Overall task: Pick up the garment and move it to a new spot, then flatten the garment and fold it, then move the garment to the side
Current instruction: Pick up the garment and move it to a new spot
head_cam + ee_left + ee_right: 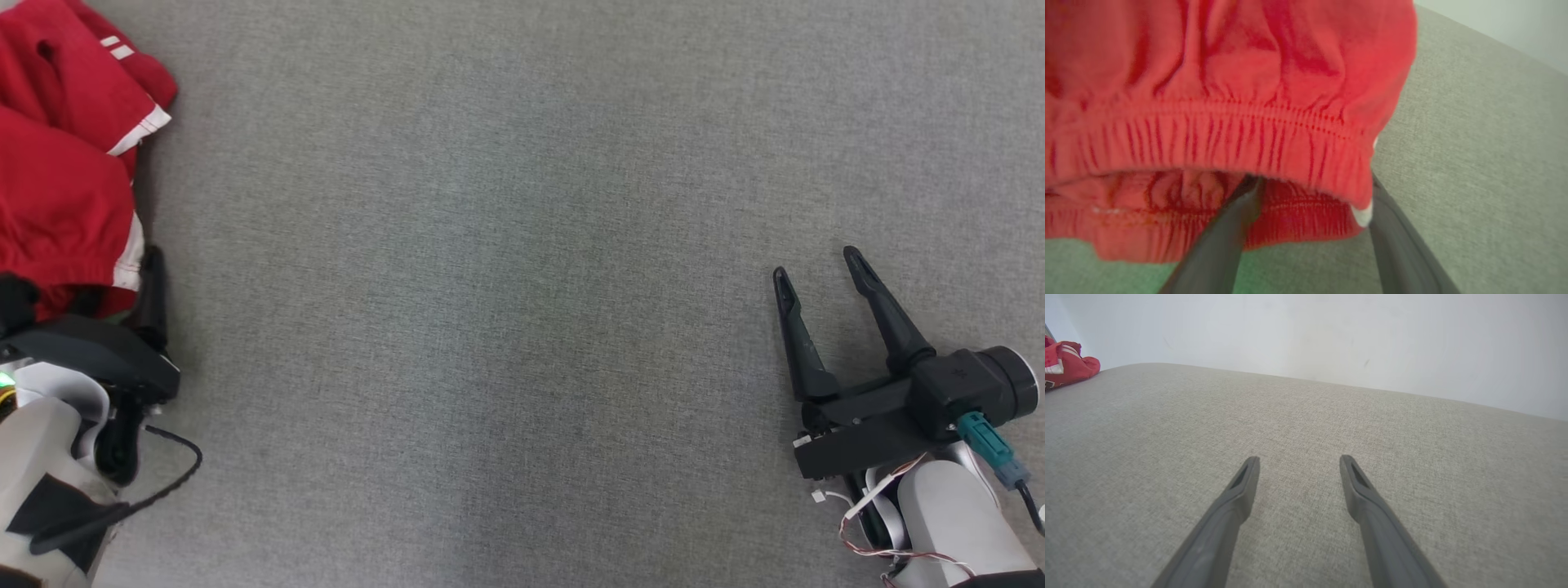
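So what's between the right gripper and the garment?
Nothing. In the head view, the stretch of grey surface from the right gripper to the garment is bare.

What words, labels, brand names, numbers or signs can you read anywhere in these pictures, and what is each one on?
No text can be read in any view.
red garment: white stripes and trim only, no lettering showing.
grey fabric surface: plain, no marks.
right gripper: dark fingers and housing with no legible label.
teal connector: no text showing on it.
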Robot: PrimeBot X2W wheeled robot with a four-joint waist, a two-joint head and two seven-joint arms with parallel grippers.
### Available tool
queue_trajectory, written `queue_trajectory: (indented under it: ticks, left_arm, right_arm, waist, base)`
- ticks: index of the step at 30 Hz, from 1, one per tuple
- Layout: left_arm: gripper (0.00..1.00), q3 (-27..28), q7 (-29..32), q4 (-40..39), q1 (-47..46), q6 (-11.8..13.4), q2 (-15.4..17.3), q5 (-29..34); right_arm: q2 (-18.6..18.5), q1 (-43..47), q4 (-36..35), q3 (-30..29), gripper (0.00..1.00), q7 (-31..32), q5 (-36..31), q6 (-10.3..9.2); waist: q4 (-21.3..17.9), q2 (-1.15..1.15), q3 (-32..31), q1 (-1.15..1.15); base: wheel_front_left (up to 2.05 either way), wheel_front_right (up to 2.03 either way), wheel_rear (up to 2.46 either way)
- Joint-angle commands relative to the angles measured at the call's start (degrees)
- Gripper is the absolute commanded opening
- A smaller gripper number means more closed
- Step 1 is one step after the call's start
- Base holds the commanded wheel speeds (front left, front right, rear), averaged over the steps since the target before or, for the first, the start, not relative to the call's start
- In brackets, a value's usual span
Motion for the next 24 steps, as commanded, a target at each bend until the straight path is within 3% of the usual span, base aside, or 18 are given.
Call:
queue_trajectory:
  ticks: [1,7,8,9,16,24]
  left_arm:
    - [1.00,-0.47,0.06,2.45,-0.37,0.19,-0.68,0.17]
    - [1.00,-1.31,-0.35,8.95,-2.59,1.69,-1.97,1.88]
    - [0.63,-1.68,0.03,9.85,-2.78,1.67,-2.26,2.19]
    - [0.00,-1.72,0.24,10.66,-2.97,1.76,-2.51,2.14]
    - [0.00,-2.95,-0.17,12.44,-5.90,1.06,-1.82,3.71]
    - [0.00,-5.50,-2.56,4.34,-13.06,0.24,1.81,11.23]
  right_arm:
    - [-0.35,0.99,1.26,-0.26,1.00,0.18,-0.13,0.03]
    - [0.17,0.99,1.42,-0.42,1.00,0.29,-0.37,0.03]
    - [0.27,0.97,1.59,-0.44,1.00,0.30,-0.40,0.03]
    - [0.37,0.93,1.69,-0.48,1.00,0.29,-0.33,0.03]
    - [1.68,0.80,2.00,-0.06,1.00,0.23,0.37,0.03]
    - [3.74,2.04,3.14,0.16,1.00,0.09,1.42,0.04]
  waist:
    - [-0.54,0.00,0.60,0.00]
    - [-0.76,0.00,0.93,0.00]
    - [-0.69,0.00,0.83,0.00]
    - [-0.61,0.00,0.73,0.00]
    - [0.19,0.00,-1.08,0.00]
    - [1.64,0.00,-6.13,0.00]
  base:
    - [0.00,0.00,0.00]
    - [0.00,0.00,0.00]
    - [0.00,0.00,0.00]
    - [0.00,0.00,0.00]
    - [0.00,0.00,0.00]
    - [0.00,0.00,0.00]
